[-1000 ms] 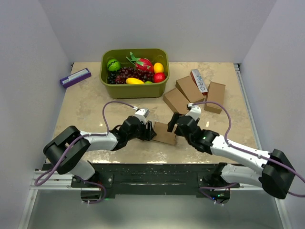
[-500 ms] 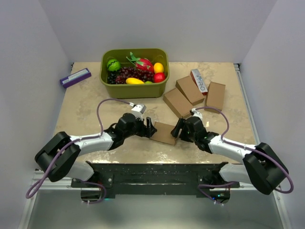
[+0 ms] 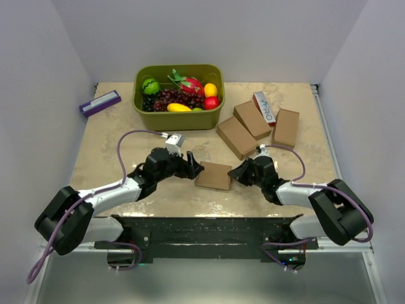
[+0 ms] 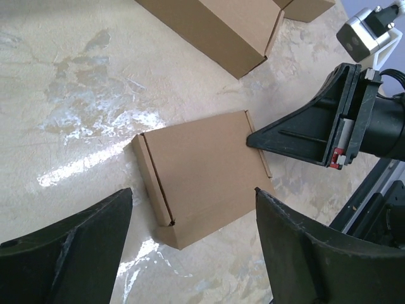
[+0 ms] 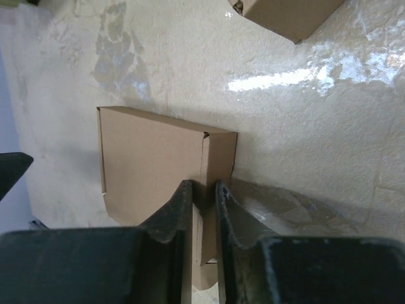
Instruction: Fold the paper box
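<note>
The paper box is a flat brown carton lying on the table between both arms. In the left wrist view the paper box lies ahead of and below my left gripper, which stands wide open, touching nothing. My left gripper sits just left of the box. At the box's right edge, my right gripper is shut on its narrow side wall. In the right wrist view the fingers pinch that wall of the paper box, with my right gripper low over the table.
A green basket of toy fruit stands at the back. Three other brown cartons and a white-and-red carton lie at the back right. A purple box lies at the back left.
My left gripper has let go of the box, opened wide and risen. My right gripper dropped to the box's right edge and closed on its side wall.
</note>
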Robot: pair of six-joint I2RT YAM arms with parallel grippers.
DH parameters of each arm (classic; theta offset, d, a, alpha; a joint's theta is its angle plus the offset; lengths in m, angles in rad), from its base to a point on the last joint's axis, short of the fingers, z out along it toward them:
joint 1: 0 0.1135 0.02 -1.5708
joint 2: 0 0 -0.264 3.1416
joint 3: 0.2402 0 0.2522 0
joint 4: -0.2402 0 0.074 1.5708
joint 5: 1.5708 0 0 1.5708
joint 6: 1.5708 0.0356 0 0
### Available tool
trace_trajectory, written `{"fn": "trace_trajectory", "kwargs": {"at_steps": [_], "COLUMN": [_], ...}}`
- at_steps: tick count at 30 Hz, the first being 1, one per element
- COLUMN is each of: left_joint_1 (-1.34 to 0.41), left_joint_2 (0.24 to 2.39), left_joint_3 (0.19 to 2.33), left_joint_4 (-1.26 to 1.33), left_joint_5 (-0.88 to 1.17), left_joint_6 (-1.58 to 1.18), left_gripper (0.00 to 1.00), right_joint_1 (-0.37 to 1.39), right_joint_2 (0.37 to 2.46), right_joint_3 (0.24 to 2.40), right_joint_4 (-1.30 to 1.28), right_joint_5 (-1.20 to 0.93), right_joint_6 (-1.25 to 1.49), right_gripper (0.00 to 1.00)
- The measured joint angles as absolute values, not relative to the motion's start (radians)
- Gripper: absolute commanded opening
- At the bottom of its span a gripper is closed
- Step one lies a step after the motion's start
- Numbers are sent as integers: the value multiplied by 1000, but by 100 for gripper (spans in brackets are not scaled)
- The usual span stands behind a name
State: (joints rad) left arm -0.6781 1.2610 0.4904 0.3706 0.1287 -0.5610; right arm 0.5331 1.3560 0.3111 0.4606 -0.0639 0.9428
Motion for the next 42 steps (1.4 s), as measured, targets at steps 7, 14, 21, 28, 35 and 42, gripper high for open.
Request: {"fn": "trace_trajectory", "kwargs": {"at_steps": [7,14,21,28,35,42], "left_joint_1": [-607,-569,-563,-563,-563,-579], "left_joint_2": [1248,1316,1362,1470,1524,1552], "left_joint_3": [432,414,401,399,401,456], "left_joint_4": [389,456,533,643,735,798], "left_joint_5": [198,283,339,410,461,503], "left_joint_6": [-596,-645,-685,-730,-773,-778], "left_gripper": [85,84,83,81,81,81], "right_joint_1": [506,467,406,384,384,384], "right_joint_2": [1370,1370,1308,1295,1293,1292], "right_joint_3": [274,239,194,187,181,185], "right_joint_4": [562,614,593,538,502,494], "right_joint_5": [-110,-156,-210,-220,-222,-223], "right_joint_6": [962,978,982,962,947,936], "right_gripper": [0,0,0,0,0,0]}}
